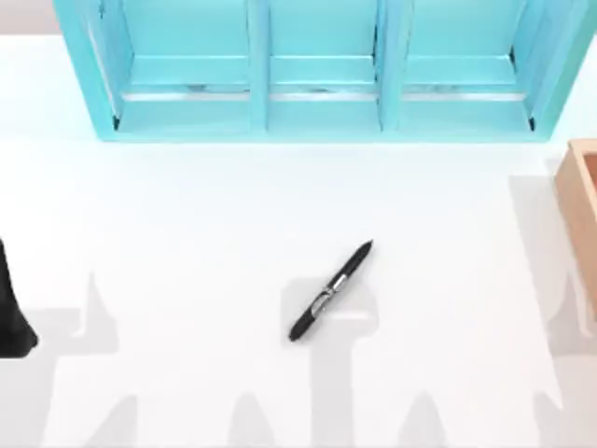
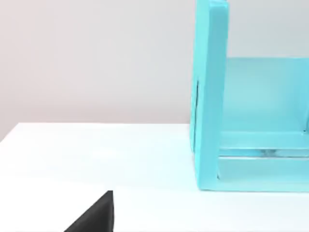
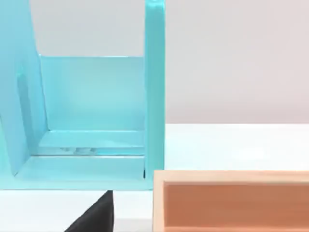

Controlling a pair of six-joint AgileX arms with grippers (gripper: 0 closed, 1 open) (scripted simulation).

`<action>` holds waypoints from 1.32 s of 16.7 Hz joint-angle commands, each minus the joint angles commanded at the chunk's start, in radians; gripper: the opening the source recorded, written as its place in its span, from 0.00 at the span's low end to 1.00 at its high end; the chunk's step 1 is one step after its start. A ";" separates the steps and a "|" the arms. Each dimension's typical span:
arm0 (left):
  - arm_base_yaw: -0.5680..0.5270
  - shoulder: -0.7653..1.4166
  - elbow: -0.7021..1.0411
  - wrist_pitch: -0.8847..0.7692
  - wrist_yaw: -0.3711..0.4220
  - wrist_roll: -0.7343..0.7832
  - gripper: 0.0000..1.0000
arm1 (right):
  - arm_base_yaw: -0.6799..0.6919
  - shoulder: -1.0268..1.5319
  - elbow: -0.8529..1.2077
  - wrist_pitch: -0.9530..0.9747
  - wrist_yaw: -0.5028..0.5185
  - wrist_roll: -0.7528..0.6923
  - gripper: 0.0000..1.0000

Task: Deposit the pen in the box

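The slim black pen point(image 1: 331, 291) with a silver clip lies flat on the white table, near the middle. It runs diagonally from near-left to far-right. The tan wooden box point(image 1: 582, 201) sits at the table's right edge, partly cut off; its far and left walls show in the right wrist view. A dark part of my left arm point(image 1: 11, 313) is at the table's left edge, far from the pen. A black piece of my left gripper point(image 2: 94, 217) shows low in the left wrist view, and one of my right gripper point(image 3: 94, 215) in the right wrist view. Neither holds anything that I can see.
A big teal-blue unit point(image 1: 317, 117) with three open compartments stands along the back of the table. Its left end wall point(image 2: 210, 96) and right end wall point(image 3: 154, 96) appear in the wrist views. The box stands just right of and in front of it.
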 joint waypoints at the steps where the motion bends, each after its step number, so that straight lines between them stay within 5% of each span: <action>1: 0.000 0.000 0.000 0.000 0.000 0.000 1.00 | 0.000 0.000 0.000 0.000 0.000 0.000 1.00; 9: 0.000 0.000 0.000 0.000 0.000 0.000 1.00 | 0.010 0.285 0.270 -0.156 -0.020 0.205 1.00; 22: 0.000 0.000 0.000 0.000 0.000 0.000 1.00 | 0.273 1.692 1.322 -0.849 -0.030 0.954 1.00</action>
